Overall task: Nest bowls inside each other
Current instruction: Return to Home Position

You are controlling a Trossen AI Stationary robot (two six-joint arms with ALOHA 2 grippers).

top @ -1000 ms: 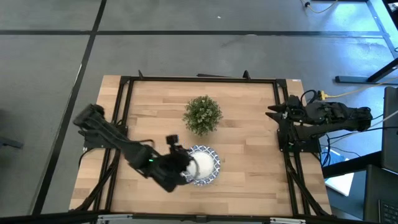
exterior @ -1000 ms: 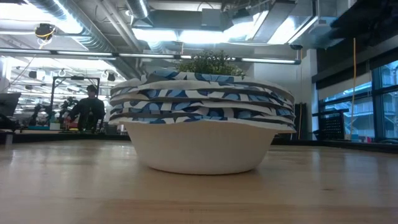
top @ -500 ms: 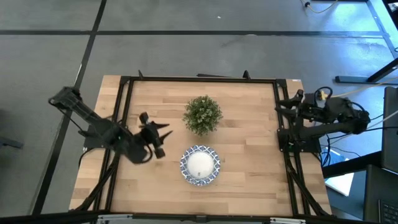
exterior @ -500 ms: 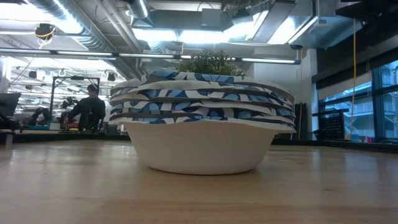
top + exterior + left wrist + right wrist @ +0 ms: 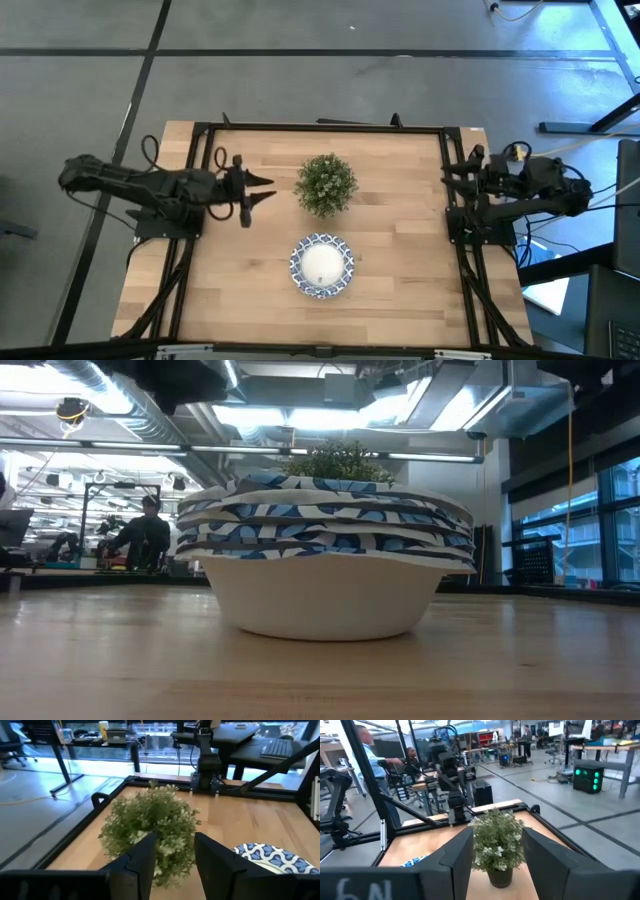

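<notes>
The bowls (image 5: 322, 265) stand nested in one stack, white inside with blue-patterned rims, on the table's near middle. The low view shows the bowl stack (image 5: 325, 560) resting on the bottom bowl's base. The potted plant (image 5: 326, 184) stands just beyond it. My left gripper (image 5: 255, 190) is open, over the table's left side, pointing level at the plant (image 5: 150, 832); the top bowl's rim (image 5: 272, 860) shows to one side. My right gripper (image 5: 450, 172) waits open at the right edge, facing the plant (image 5: 497, 845).
A black metal frame (image 5: 200, 135) runs around the tabletop along its left, far and right sides. Bare wood (image 5: 400, 280) lies to the right of the stack and along the near edge. People and workbenches show in the room beyond.
My left gripper, which was over the bowl stack, has drawn back toward the table's left and far edges and turned until it points at the plant. The stack has stayed where it was. My right arm has folded back a little at the right edge.
</notes>
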